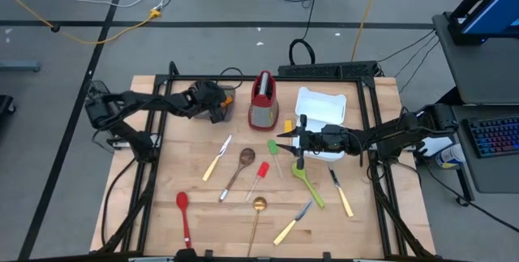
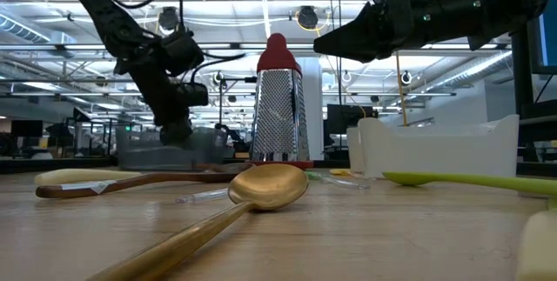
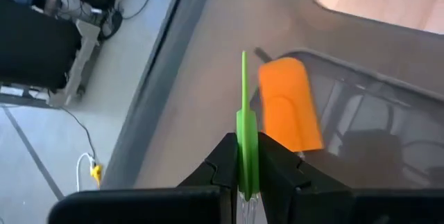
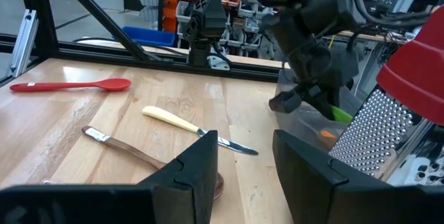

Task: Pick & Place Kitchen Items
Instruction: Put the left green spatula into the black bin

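My left gripper hangs at the table's far left over a bin and is shut on a thin green utensil. An orange utensil lies in the bin below it. My right gripper is open and empty above the table's middle, beside a green spatula. On the table lie yellow-handled knives, a wooden spoon, a red spatula, a gold spoon, a red spoon and a green spoon. My left gripper pinches the green utensil between its two fingers, which close on its flat sides. The fingers come from above, slanting down. The utensil is lifted clear, and its free end sticks out beyond the fingertips above the bin.
The red-and-steel grater stands upright just right of the bin. A white tray sits right of centre toward the back of the table, by my right gripper. A small yellow piece lies near the grater. Dark frame rails run along the table's sides.
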{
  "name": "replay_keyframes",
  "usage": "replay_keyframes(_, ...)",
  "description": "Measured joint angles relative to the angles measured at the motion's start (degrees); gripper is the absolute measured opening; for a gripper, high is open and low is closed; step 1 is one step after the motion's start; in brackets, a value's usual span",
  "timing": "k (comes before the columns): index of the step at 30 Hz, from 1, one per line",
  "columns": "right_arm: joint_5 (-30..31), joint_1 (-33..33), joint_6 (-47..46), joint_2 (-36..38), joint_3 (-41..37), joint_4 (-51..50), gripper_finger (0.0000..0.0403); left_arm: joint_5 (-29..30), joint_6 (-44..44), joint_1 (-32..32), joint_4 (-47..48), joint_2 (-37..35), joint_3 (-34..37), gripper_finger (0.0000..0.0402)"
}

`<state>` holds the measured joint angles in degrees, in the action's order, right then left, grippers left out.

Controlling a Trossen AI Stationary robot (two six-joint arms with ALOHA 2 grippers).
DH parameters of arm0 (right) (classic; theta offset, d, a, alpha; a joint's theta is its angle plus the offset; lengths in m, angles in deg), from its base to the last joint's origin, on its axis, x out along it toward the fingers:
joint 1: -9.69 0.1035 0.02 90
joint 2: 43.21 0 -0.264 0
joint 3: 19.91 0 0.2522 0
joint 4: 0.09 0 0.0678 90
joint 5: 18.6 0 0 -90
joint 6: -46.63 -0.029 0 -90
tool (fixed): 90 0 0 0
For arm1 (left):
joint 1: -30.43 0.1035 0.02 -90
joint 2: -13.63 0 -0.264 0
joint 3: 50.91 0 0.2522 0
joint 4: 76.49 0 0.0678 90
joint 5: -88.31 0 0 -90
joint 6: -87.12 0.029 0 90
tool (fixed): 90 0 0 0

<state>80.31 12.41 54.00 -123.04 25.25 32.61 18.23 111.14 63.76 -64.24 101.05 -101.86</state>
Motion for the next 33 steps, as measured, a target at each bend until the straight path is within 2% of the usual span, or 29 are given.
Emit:
replay_keyframes(4,0.0,0.0,1.4,0.0,0.0,0.0,0.0132,-1.8,-1.6,0.6,-1.9,1.7,0.0,0.0035)
replay_keyframes(13,0.0,0.0,1.3,0.0,0.0,0.0,0.0132,-2.1,-2.1,0.7,-3.1,4.4,0.0,0.004)
replay_keyframes(26,0.0,0.0,1.3,0.0,0.0,0.0,0.0132,-1.8,-6.9,0.7,-3.6,4.3,0.0,0.0135)
replay_keyframes(33,0.0,0.0,1.2,0.0,0.0,0.0,0.0132,-1.4,-10.1,0.3,-6.1,4.3,0.0,0.0163)
